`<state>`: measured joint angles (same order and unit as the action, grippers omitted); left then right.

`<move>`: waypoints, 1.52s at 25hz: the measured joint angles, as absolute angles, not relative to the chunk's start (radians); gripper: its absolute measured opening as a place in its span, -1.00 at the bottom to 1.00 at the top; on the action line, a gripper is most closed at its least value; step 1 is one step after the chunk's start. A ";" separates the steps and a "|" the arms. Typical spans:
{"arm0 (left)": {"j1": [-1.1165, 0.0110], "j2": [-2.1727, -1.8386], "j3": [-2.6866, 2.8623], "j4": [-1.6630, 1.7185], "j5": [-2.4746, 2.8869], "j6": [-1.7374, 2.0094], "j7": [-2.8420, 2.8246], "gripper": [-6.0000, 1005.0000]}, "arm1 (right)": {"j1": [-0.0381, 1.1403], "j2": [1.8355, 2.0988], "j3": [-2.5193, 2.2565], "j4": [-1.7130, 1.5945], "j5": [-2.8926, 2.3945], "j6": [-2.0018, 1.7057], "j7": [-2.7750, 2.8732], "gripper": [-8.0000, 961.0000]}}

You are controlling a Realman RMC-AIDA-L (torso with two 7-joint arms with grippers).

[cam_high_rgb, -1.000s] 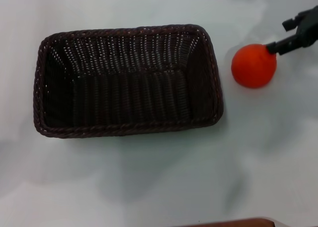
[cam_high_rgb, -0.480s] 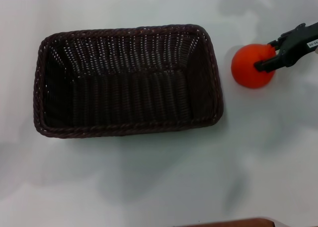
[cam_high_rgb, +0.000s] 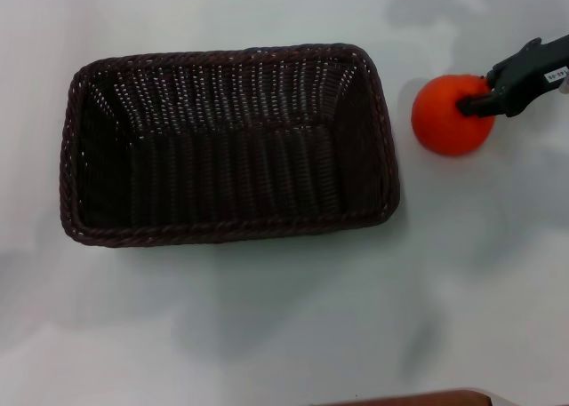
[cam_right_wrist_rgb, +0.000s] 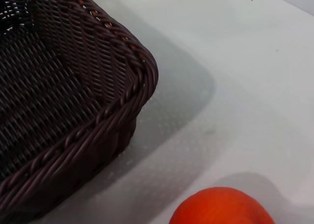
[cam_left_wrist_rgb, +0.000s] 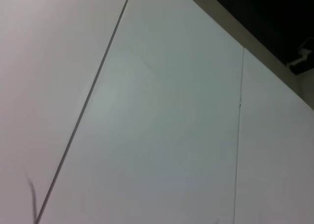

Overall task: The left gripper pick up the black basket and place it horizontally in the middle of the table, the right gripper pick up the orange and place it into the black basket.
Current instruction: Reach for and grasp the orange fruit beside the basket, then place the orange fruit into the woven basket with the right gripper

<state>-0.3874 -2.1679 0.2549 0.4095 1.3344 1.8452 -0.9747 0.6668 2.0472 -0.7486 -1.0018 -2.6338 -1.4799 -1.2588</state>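
1. Sitting on the white worktop (cam_high_rgb: 267, 335) to the right of the black basket (cam_high_rgb: 227, 144) and clear of its braided rim: the orange (cam_high_rgb: 452, 115), round and bright, resting on bare surface.

2. Lying lengthwise across the middle of the worktop, open side up and holding nothing: the dark woven basket, which by the look of it needs no further placing.

3. Reaching in from the right edge of the head view: the right pincer (cam_high_rgb: 476, 99), one dark finger tip pressing against the upper right flank of the fruit. The pincer is standing part open and closing on the fruit.

4. Showing in the right wrist view: the top of the orange (cam_right_wrist_rgb: 223, 207) near one basket corner (cam_right_wrist_rgb: 142, 69), with a strip of worktop between them.

5. Likely handling as a light, firm, smooth-skinned ball, prone to rolling if nudged from one side only. Calling for a hold across the widest part, fingers on opposite flanks, and gentle pressure to avoid bruising.

6. Staying out of the head view: the left pincer, its wrist camera facing mostly pale flat panels.
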 joint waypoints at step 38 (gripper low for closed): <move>-0.389 -2.169 0.253 0.386 1.333 1.852 -0.978 0.32 | 0.682 2.089 -1.003 -0.704 -1.620 -1.490 -1.605 -0.17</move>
